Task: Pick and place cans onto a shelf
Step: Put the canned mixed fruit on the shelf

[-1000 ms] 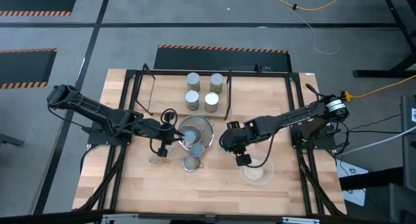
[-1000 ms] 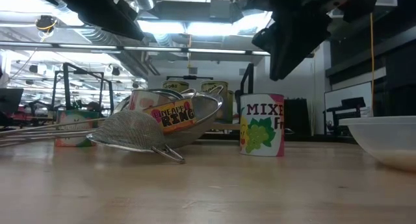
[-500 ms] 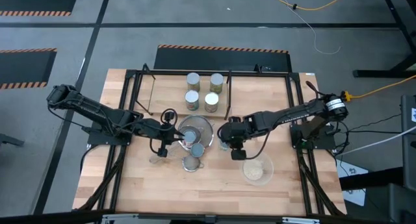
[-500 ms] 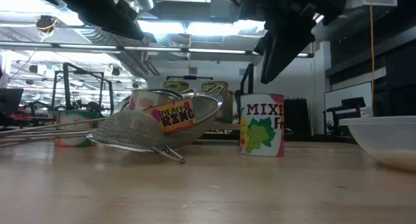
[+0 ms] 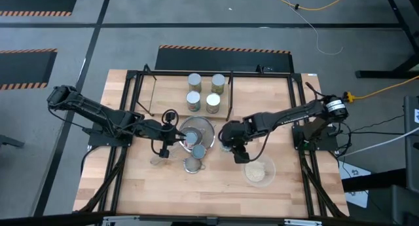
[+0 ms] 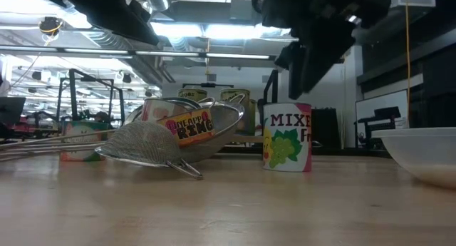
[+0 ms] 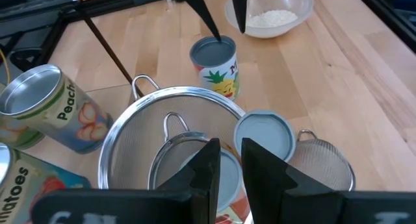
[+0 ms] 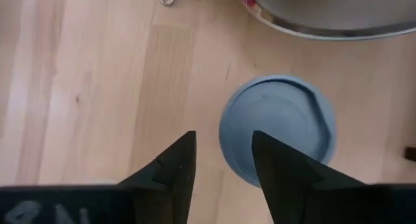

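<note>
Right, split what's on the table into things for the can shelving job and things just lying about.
Job: four cans on the shelf; mixed fruit can under the right gripper; can in the large strainer, below the left gripper; peach can.
Lying about: that strainer; small strainer; glass bowl.

bright overhead lights, soft shadows

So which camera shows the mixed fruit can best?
The low view: the fruit can stands in full profile, label readable. The left wrist view shows its blue top and part of the label, the right wrist view only the top, the high view barely anything.
</note>
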Controlling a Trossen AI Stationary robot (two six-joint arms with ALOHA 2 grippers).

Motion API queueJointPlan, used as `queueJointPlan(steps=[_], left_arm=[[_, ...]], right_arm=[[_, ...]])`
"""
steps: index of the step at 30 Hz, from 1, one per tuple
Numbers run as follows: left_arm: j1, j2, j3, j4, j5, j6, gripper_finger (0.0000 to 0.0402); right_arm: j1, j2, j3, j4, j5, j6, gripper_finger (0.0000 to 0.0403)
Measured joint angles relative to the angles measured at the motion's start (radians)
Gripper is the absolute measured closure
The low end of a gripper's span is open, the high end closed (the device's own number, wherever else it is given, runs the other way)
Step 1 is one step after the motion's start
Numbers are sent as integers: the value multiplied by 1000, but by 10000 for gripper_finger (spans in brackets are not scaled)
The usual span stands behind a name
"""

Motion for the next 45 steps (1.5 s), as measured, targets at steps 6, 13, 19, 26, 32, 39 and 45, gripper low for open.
queueJointPlan(steps=[6,13,19,26,32,39,45], left_arm=[[0,0,0,0,0,0,346],[0,0,0,0,0,0,346],[0,0,0,2,0,0,346],[0,-1,0,33,-1,1,346],[0,-88,1,28,2,9,346],[0,-264,1,-19,0,10,346],[0,-395,1,-94,-3,10,346]], right_arm=[[2,49,0,0,1,-3,248],[2,59,2,8,8,-4,284],[2,59,2,12,11,-4,350],[2,59,9,8,6,0,386],[3,63,95,-40,-21,-1,388],[-9,63,297,-203,-38,-23,386],[-44,61,506,-263,-34,-86,388]])
